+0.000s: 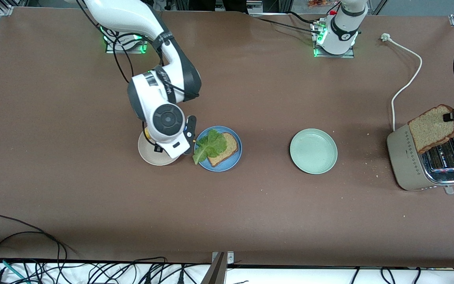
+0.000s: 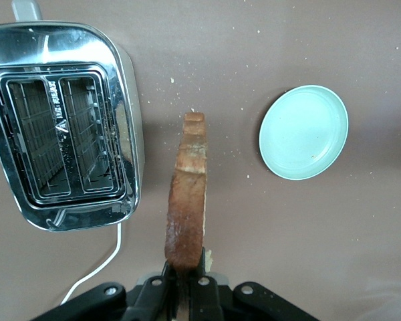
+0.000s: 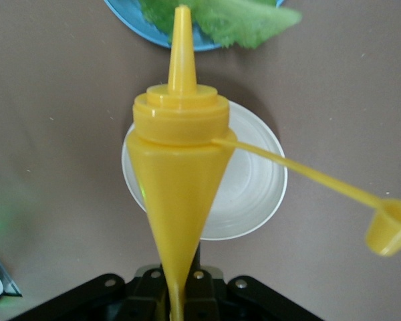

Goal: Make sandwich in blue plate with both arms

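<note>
Chrome toaster (image 1: 428,163) stands at the left arm's end of the table, a mint-green plate (image 1: 313,151) between it and the blue plate (image 1: 227,165). Left gripper (image 1: 453,115) pinches a toast slice (image 1: 432,128) over the toaster. On the blue plate lie toast (image 1: 227,150) and lettuce (image 1: 210,145). Right gripper (image 3: 177,284), over the cream plate (image 1: 148,154) just beside, clamps a yellow squeeze bottle (image 3: 179,167); the front view probably hides the bottle.

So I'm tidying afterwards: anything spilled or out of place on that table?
Yes: crumbs lie scattered on the table between the toaster and the mint-green plate, nearer the toaster. A lettuce leaf overhangs the blue plate rim. Nothing looks damaged.
</note>
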You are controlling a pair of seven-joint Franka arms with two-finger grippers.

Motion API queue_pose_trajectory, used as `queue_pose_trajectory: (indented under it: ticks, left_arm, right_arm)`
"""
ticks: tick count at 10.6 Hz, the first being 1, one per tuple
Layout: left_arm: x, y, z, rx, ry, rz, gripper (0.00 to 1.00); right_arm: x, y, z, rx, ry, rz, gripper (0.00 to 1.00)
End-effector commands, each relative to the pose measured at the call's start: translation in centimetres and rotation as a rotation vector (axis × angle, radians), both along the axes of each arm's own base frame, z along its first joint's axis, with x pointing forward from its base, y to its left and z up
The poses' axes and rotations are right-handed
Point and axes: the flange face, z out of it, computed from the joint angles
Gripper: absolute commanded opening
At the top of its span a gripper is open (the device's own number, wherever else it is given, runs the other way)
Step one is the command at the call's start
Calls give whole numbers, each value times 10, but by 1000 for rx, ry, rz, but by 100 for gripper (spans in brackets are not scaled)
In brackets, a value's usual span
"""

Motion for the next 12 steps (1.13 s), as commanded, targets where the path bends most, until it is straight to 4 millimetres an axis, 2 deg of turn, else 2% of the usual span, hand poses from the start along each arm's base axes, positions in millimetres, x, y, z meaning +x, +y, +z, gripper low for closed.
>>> queue_pose_trajectory:
  ticks: [1, 2, 5, 7, 9, 12]
  left_arm:
    - [0, -7, 4, -21, -13, 5, 0]
    - [1, -11, 4, -22, -13, -1, 0]
    - [1, -16, 7, -20, -14, -10, 0]
    - [-1, -16, 9, -17, -14, -10, 0]
    - [-2, -16, 12, -15, -16, -9, 0]
    - [-3, -17, 18, -10, -28, -12, 0]
  right_arm:
    - [-5, 23, -17, -192, -93, 95, 6]
    - [-9, 32, -24, -243, -121, 106, 6]
    - [-38, 78, -32, -399, -227, 242, 5]
    - [-45, 87, -34, -426, -249, 261, 5]
    - [-41, 83, -28, -414, -246, 247, 5]
    - [-11, 35, -24, -227, -106, 119, 5]
